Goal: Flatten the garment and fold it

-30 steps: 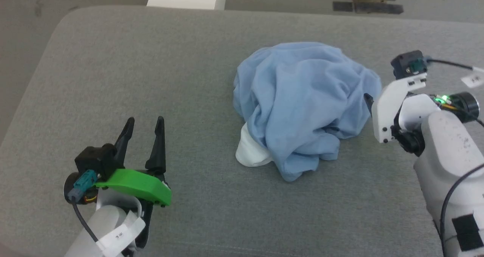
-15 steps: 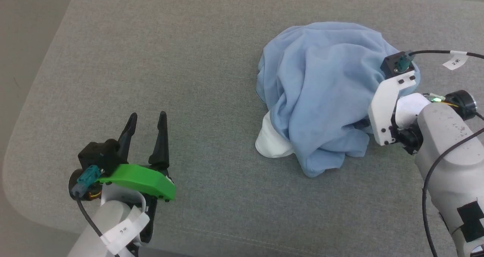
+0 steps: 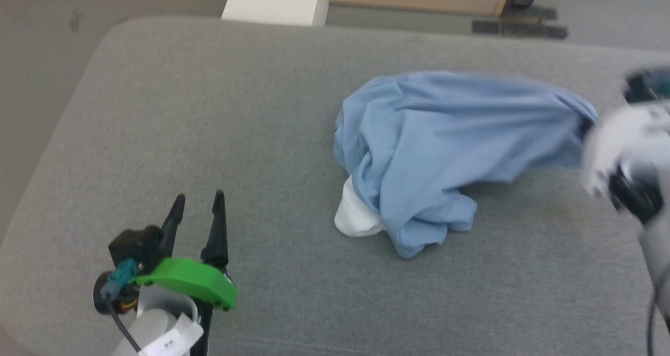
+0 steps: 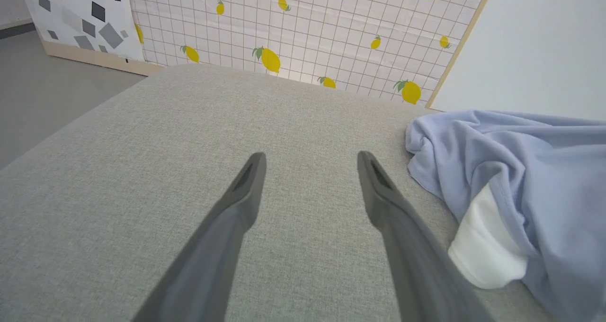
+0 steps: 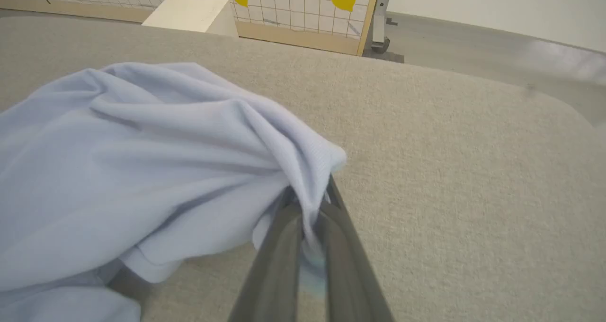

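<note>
The garment (image 3: 434,141) is a crumpled light blue shirt on the grey cushioned surface (image 3: 209,110), with its white collar (image 3: 356,217) poking out at the near left. My right gripper (image 5: 310,194) is shut on a fold at the garment's (image 5: 142,170) right edge and holds that edge stretched out to the right, raised off the surface. The right wrist (image 3: 628,146) is blurred at the right side of the head view. My left gripper (image 3: 198,201) stands open over bare cushion at the lower left, well apart from the garment (image 4: 521,170), nothing between its fingers (image 4: 246,184).
The cushion's rounded left edge (image 3: 47,152) drops to grey floor. Beyond the far edge stand a white block (image 3: 277,0) and a lemon-patterned panel (image 4: 303,28) on a wooden base. Bare cushion lies in front of and left of the garment.
The right gripper has shut on the garment's right edge and pulled it rightward, stretching the heap out. The head camera has shifted. The left gripper has stayed open and in place.
</note>
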`<state>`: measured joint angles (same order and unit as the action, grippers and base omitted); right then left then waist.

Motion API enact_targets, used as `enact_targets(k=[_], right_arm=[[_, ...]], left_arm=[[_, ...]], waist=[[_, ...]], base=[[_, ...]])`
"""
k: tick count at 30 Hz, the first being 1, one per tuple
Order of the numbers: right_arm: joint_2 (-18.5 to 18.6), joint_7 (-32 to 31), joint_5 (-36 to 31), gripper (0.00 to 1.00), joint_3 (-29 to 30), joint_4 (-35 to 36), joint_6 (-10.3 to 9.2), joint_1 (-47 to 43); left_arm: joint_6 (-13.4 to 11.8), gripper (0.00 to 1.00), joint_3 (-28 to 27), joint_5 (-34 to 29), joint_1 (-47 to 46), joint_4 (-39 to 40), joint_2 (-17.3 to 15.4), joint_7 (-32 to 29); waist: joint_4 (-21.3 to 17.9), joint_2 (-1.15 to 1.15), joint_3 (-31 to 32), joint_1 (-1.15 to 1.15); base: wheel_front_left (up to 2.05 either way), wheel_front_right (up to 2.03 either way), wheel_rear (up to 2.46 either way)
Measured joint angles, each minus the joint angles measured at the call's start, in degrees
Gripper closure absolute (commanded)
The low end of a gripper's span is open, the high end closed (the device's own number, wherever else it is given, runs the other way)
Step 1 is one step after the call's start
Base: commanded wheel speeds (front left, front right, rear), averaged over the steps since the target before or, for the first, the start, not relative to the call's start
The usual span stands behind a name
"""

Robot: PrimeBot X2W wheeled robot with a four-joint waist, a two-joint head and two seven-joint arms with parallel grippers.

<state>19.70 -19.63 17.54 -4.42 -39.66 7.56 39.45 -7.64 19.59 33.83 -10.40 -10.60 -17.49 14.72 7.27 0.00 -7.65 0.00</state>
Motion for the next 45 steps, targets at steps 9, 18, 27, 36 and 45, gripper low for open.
enact_targets(k=[9,18,27,36,45], right_arm=[[-4.6,-4.2,-1.1,1.00,11.3,6.5,0.00,-27.0],[-11.8,0.1,-3.1,0.00,16.9,20.1,0.00,-34.3],[-16.2,12.6,-3.8,0.00,23.1,33.5,0.00,-36.8],[-16.7,11.9,-4.3,0.00,23.4,37.4,0.00,-37.4],[-16.8,11.3,-4.2,0.00,21.4,37.7,0.00,-36.0]], left_arm=[[-0.3,0.00,0.3,0.6,3.3,0.7,-0.1,-0.5],[-0.7,0.00,0.6,1.1,4.8,1.1,-0.5,-1.5],[-1.6,0.00,0.6,1.5,6.5,1.9,-0.5,-1.6],[-0.8,0.00,3.4,1.7,-0.4,-0.8,0.6,-8.0],[2.4,0.00,11.8,3.7,-24.0,-14.9,7.0,-33.0]], waist=[[-2.7,0.00,6.2,-0.01],[-4.5,0.00,8.8,-0.01],[-6.4,0.00,10.0,-0.01],[-8.1,0.00,8.2,-0.01],[-9.4,0.00,3.6,0.00]], base=[[0.00,0.00,0.00],[0.00,0.00,0.00],[0.00,0.00,0.00],[0.00,0.00,0.00],[0.00,0.00,0.00]])
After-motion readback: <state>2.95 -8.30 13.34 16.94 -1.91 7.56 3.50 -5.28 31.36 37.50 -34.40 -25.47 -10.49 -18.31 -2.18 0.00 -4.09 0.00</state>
